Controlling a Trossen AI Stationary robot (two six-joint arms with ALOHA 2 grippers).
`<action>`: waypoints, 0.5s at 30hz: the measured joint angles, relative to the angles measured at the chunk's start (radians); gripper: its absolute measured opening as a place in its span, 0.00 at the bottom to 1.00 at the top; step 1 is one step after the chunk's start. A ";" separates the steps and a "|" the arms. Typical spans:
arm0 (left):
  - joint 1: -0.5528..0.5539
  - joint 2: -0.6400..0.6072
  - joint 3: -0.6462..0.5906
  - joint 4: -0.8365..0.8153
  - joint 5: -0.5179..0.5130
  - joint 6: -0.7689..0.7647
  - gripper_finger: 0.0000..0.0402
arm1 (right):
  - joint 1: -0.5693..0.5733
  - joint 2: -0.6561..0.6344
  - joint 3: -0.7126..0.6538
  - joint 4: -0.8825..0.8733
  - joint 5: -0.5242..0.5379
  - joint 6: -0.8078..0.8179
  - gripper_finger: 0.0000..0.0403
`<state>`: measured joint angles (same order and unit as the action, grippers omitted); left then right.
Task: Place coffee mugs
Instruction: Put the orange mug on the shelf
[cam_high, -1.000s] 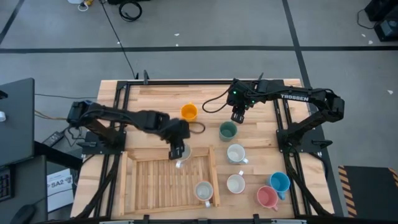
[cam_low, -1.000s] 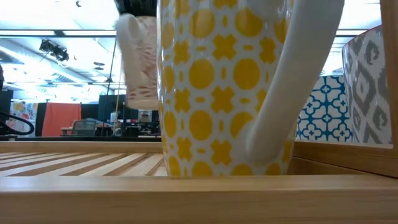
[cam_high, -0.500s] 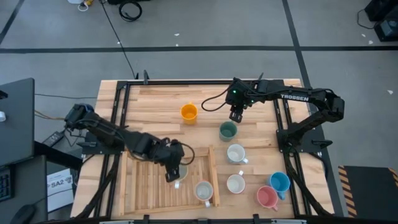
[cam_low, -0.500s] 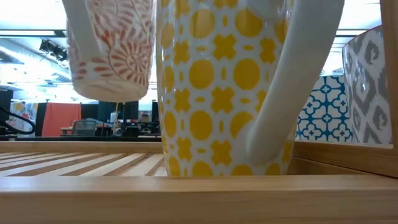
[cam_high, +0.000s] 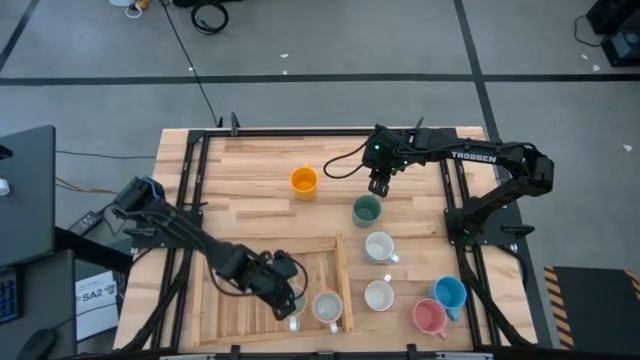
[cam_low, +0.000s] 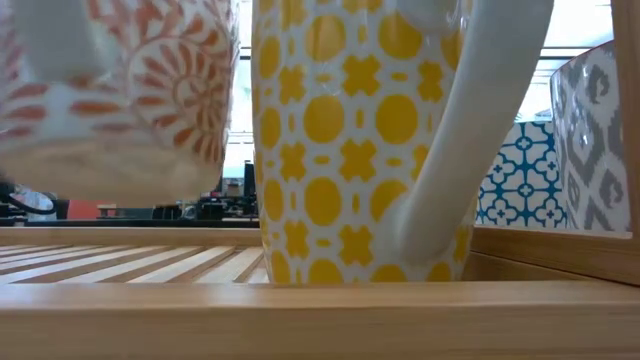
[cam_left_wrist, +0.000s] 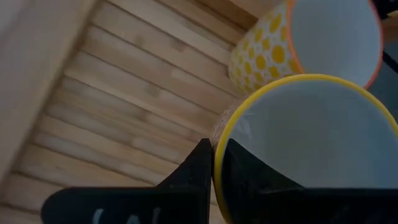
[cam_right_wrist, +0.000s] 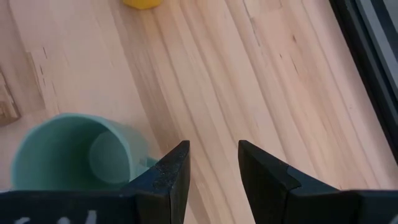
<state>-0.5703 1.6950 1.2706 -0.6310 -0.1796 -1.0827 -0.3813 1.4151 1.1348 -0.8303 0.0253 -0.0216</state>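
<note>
The wooden tray (cam_high: 240, 300) with its slatted floor lies at the near left of the tabletop (cam_high: 250, 165). Inside it, against its right rail, stands a white mug with yellow dots (cam_high: 327, 306). Just beside that mug the left pincer (cam_high: 287, 300) grips the rim of a white mug with an orange pattern (cam_low: 120, 90), one finger (cam_left_wrist: 186, 180) outside the wall and one inside. In the low view this mug hangs clear of the slats, with the yellow-dotted mug close at its side and open tray floor on the other side.

Beyond the tray's right rail stand two pale mugs (cam_high: 379, 246) (cam_high: 379, 295), then a blue mug (cam_high: 449, 292) and a pink mug (cam_high: 429, 317) near the tabletop's near right edge. The dark green mug (cam_high: 367, 210) and the orange mug (cam_high: 304, 181) stand on bare wood behind the tray.

The right pincer (cam_high: 381, 186) hovers just behind the dark green mug, fingers (cam_right_wrist: 171, 177) parted and empty.
</note>
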 joint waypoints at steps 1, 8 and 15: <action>-0.006 0.011 0.000 0.009 0.000 -0.010 0.08 | 0.000 0.000 0.000 0.001 0.000 0.000 0.35; -0.019 0.054 0.000 0.040 -0.014 -0.054 0.08 | 0.000 0.000 0.000 0.008 0.000 0.000 0.35; -0.019 0.078 0.000 0.034 -0.052 -0.054 0.08 | 0.000 0.000 0.000 0.028 0.000 0.000 0.35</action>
<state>-0.5892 1.7726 1.2705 -0.5968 -0.2318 -1.1362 -0.3813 1.4151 1.1351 -0.8027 0.0250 -0.0219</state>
